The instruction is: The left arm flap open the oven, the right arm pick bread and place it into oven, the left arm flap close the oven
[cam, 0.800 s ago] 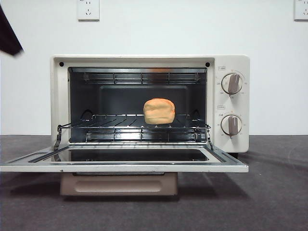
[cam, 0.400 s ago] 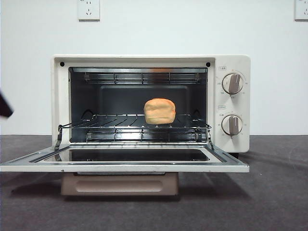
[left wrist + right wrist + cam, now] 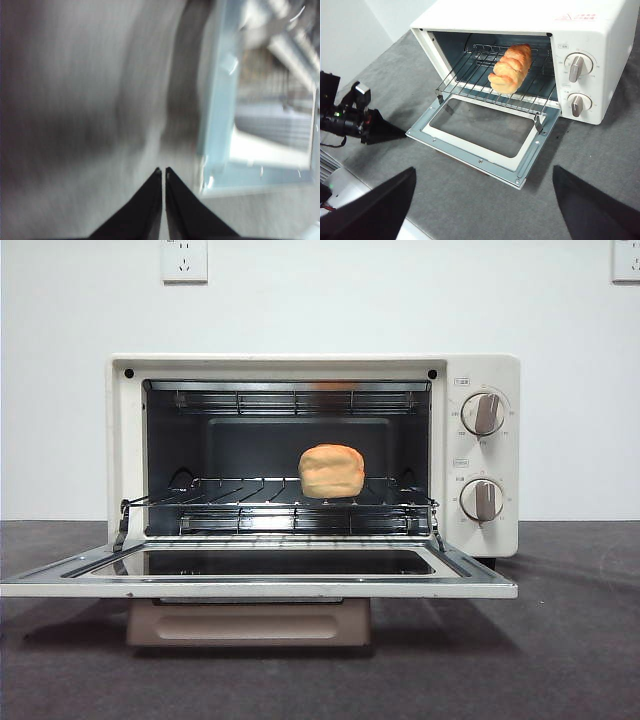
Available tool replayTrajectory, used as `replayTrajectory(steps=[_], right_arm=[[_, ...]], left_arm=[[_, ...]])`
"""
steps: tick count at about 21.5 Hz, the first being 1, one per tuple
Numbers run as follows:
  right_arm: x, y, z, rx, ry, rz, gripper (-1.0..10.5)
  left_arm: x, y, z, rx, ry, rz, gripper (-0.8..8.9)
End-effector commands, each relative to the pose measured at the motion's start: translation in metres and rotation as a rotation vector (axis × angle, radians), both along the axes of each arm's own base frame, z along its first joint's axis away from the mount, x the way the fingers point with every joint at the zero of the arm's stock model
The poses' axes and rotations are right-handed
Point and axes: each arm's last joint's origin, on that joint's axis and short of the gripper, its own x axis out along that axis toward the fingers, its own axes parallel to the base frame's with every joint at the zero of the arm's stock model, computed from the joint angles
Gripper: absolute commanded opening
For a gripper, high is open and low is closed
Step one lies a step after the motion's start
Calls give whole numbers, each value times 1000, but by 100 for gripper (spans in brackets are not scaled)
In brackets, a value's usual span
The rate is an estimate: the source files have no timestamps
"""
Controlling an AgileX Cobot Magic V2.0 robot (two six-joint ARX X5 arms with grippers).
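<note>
Left gripper (image 3: 163,172): two tapered black jaws pressed together tip to tip, nothing between them, low over the grey felt-like table cover (image 3: 75,100), just beside a corner of the flapped-down oven door (image 3: 220,165). Left wrist view blurred; finer detail not readable. Same gripper seen from the right wrist view as a black pointed tip (image 3: 382,131) on a cabled black arm, near the door's corner and apart from it.

Right gripper (image 3: 482,205): two broad black jaws spread wide, empty, held high and well back from the oven.

Cream-white boxy toaster oven (image 3: 485,370) with two beige-handled knobs (image 3: 485,413) on its control panel; door lying flat, dark glass pane in a pale metal frame (image 3: 260,585), beige bar handle (image 3: 248,623) hanging beneath its front edge. Inside: wire rack (image 3: 250,505) of thin metal rods, level. On the rack, toward the knob side: small golden-orange bread (image 3: 331,471), rounded loaf shape, twisted braided surface in the right wrist view (image 3: 510,68), lying lengthwise front to back.

White wall with two sockets (image 3: 184,260) behind.
</note>
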Motion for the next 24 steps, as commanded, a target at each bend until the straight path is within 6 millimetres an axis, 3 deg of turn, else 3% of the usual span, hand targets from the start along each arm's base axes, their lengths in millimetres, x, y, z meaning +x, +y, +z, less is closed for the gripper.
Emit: replayTrajectory(steps=[1, 24], right_arm=[[-1, -1, 5, 24, -12, 0, 431], [0, 0, 7, 39, -28, -1, 431]], left_arm=[[2, 0, 1, -16, 3, 6, 12], [14, -9, -12, -100, 98, 11, 12]])
